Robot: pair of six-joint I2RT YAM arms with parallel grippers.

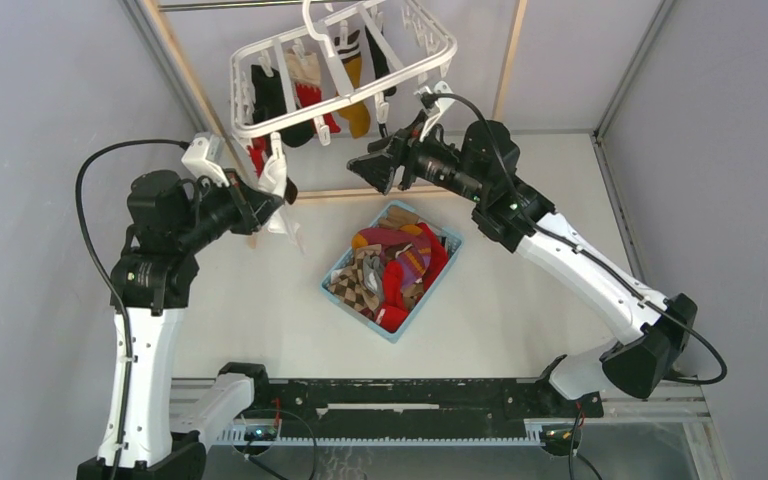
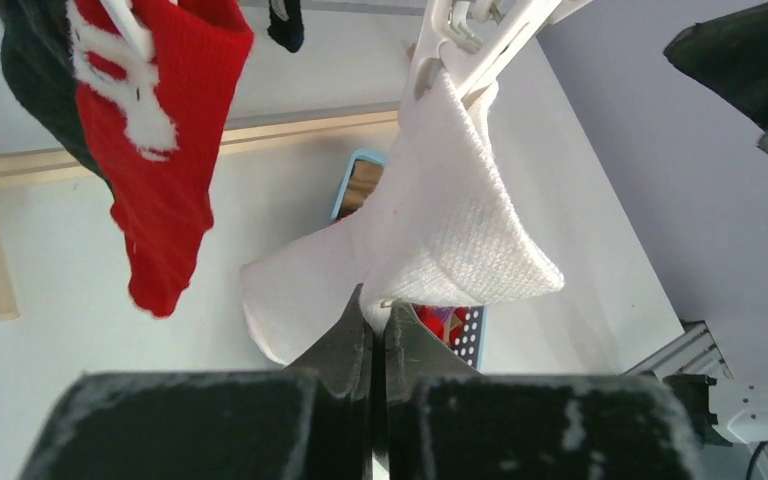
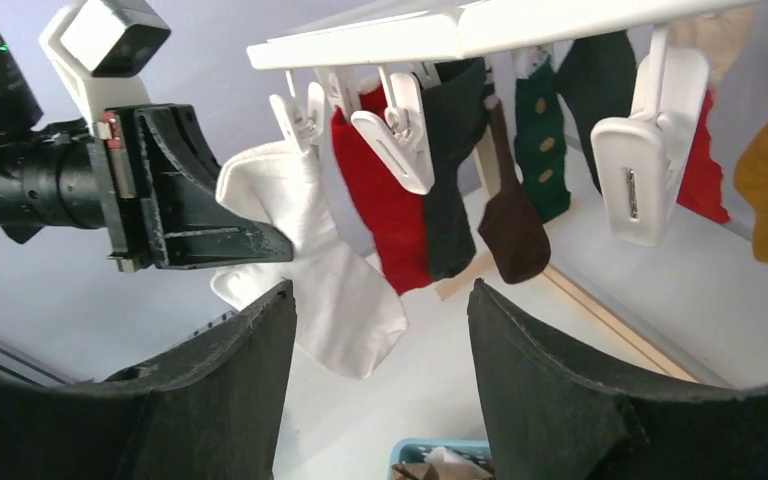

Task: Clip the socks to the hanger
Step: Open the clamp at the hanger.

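One white sock (image 2: 430, 230) hangs from a clip (image 2: 438, 60) at a near corner of the hanger (image 1: 250, 125), above the worktop (image 1: 260, 300).
It looks light, soft and floppy, so a pinch on the fabric is enough. The left fingers (image 2: 345, 340) are closed tight on its middle, and the right fingers (image 3: 230, 370) stand wide apart and hold nothing. Its long axis runs downward, one end in the clip, the other pointing to the worktop.
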